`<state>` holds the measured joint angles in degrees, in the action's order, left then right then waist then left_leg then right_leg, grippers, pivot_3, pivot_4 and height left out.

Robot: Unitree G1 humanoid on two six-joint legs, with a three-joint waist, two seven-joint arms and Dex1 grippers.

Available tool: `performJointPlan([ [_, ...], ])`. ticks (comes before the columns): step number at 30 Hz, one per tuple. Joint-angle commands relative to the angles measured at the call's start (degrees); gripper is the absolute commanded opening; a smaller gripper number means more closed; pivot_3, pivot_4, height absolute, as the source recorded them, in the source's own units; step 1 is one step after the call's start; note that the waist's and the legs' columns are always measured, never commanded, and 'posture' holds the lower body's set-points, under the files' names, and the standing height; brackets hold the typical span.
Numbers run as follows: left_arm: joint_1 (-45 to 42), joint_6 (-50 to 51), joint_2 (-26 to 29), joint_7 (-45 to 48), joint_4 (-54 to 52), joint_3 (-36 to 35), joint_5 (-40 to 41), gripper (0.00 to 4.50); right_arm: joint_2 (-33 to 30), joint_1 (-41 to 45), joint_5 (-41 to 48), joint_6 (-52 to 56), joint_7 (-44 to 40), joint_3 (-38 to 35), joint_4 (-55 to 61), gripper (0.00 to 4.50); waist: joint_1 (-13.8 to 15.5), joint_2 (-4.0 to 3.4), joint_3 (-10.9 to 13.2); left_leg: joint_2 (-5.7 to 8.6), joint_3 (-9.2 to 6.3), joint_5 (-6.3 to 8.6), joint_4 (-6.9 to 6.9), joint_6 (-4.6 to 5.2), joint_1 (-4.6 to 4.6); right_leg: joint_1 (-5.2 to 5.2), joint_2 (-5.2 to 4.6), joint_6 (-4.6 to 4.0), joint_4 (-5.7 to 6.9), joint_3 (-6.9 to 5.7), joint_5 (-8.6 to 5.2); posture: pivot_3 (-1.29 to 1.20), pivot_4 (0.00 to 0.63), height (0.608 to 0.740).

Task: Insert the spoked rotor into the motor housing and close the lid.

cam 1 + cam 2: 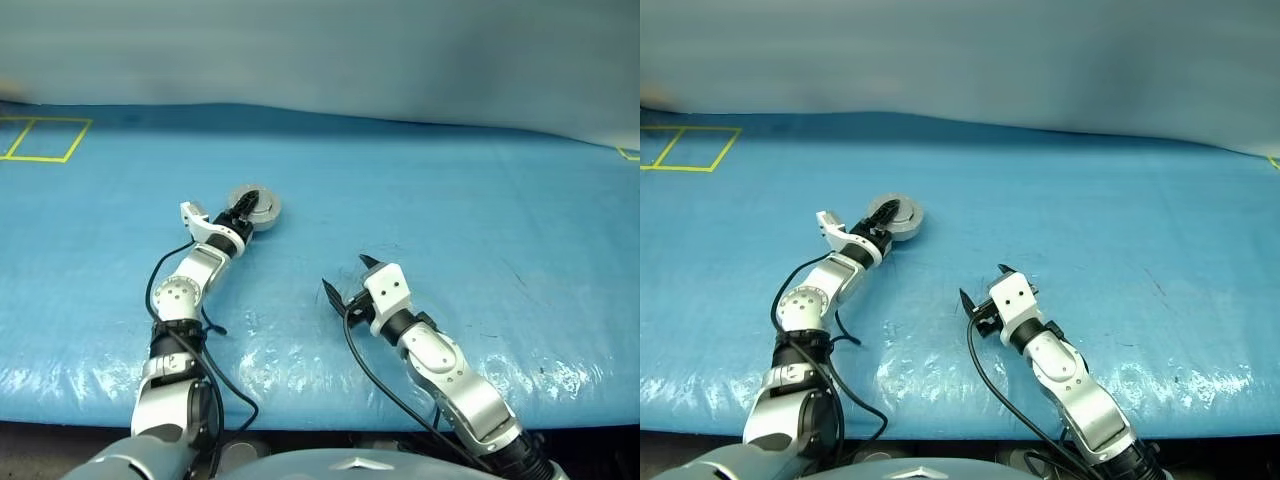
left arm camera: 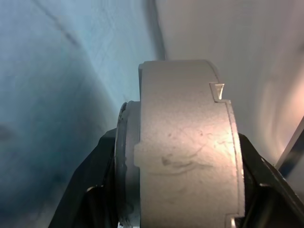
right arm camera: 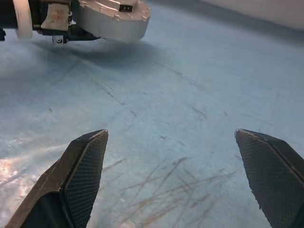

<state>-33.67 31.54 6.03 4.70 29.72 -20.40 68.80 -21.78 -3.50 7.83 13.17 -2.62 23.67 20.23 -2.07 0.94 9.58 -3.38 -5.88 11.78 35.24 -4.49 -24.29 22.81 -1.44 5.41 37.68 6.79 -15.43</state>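
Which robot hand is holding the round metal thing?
The left gripper: its black fingers clamp the closed grey motor housing across its flat faces. The right gripper hangs wide open over the bare blue table, holding nothing.

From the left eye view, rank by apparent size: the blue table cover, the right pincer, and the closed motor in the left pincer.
1. Blue table cover, by far the largest.
2. Right pincer.
3. Closed motor, the smallest.
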Motion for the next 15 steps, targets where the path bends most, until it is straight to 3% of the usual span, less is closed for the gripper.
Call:
performJointPlan([
  [1, -8.8, -4.0, 0.8, 6.4, 9.9, -0.2, -6.4, 2.35, 2.9, -1.7, -1.6, -1.1, 0.0, -1.6, 0.4, 4.5, 0.0, 0.02, 0.0, 0.0, -0.04, -0.01, 0.0, -0.02, -0.04, 0.02, 0.0, -0.01, 0.0, -0.04, 0.0, 0.0, 0.15, 0.74],
  [5, -16.4, -9.0, 1.6, 8.6, 24.0, 0.1, -15.3, 2.35, 4.7, -3.0, -3.5, -0.1, -1.4, -1.8, 0.0, 4.5, -0.3, 0.03, 0.0, 0.0, -0.13, -0.09, -0.01, -0.15, -0.11, 0.03, 0.01, -0.04, -0.01, -0.14, -0.01, 0.0, 0.15, 0.74],
  [10, -20.0, -14.3, 2.4, 6.3, 33.4, -0.7, -23.3, 2.35, 6.3, -4.4, -4.4, 2.0, -2.4, -2.6, 0.7, 4.5, -0.5, 0.03, 0.0, -0.01, -0.22, -0.18, -0.04, -0.3, -0.07, 0.02, 0.01, -0.07, 0.07, -0.23, -0.03, 0.0, 0.15, 0.74],
  [15, -17.3, -11.0, 4.0, 5.9, 33.7, -0.5, -28.1, 4.01, 8.0, -5.1, -4.7, 3.9, -3.5, -3.5, 1.2, 4.5, -1.3, 0.01, 0.0, -0.02, -0.23, -0.14, -0.09, -0.22, 0.41, -0.37, 0.01, 0.19, 0.16, -0.21, -0.18, 0.0, 0.15, 0.74],
])
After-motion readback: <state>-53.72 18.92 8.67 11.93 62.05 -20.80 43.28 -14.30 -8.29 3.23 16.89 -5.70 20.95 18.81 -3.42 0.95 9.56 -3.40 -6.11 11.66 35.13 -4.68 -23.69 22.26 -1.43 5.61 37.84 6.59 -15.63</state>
